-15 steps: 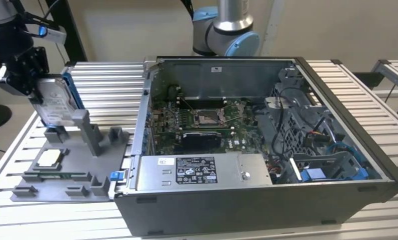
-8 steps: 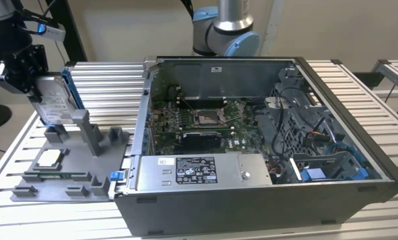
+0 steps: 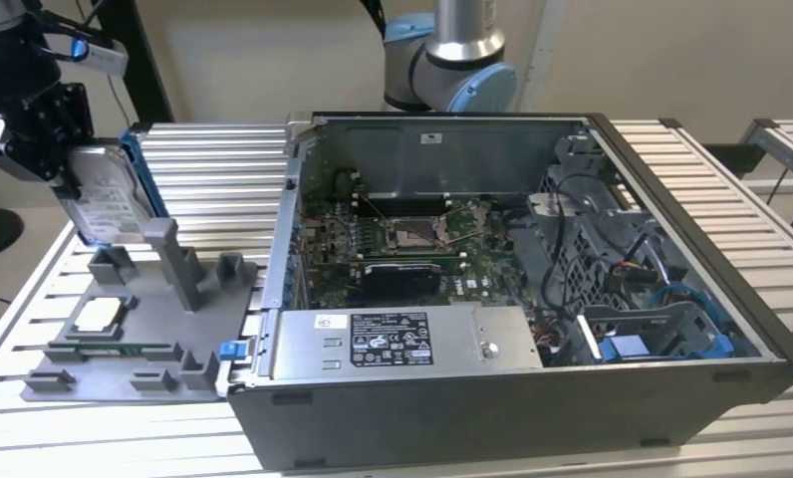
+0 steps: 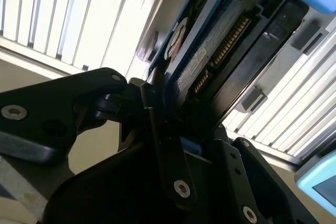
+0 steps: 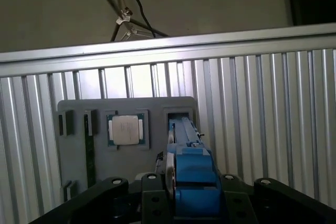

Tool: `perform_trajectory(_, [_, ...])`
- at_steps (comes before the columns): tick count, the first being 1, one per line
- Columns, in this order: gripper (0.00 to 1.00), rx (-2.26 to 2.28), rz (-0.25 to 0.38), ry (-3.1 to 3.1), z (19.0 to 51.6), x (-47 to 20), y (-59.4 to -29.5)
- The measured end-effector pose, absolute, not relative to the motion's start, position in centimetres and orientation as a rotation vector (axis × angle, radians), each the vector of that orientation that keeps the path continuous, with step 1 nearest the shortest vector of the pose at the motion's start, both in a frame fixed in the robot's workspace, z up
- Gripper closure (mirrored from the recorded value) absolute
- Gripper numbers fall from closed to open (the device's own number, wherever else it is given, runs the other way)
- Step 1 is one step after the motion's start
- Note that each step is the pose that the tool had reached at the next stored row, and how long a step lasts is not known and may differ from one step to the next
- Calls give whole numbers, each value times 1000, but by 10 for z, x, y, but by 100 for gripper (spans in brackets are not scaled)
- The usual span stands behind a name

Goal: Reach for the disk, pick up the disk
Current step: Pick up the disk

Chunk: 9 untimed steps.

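- gripper [image 3: 78, 164] clenched on the disk [image 3: 105, 204], upper left of the exterior view
- disk on edge, blue frame [image 3: 141, 179] toward open PC case [image 3: 530, 398]
- lower end at grey fixture tray [image 3: 131, 344] posts; slot clearance unclear
- CPU chip [image 5: 126, 129] in tray pocket beside slot

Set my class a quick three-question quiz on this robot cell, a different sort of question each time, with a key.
1. True or false: the disk lies flat on the grey fixture.
2. What is the gripper shut on? A the disk; B a screwdriver; C nothing.
3. Fill in: in the exterior view, the grey fixture sits to the exterior view's ____ of the open computer case.

Key
1. False: the gripper holds it upright.
2. A.
3. Left.
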<state>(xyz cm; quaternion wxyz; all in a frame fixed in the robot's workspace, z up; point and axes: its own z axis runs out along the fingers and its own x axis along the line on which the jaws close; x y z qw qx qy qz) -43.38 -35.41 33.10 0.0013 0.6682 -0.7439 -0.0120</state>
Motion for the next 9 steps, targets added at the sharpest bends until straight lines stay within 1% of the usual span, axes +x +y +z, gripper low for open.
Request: perform_trajectory(9, [100, 2097, -37, -2335, 337, -434, -354])
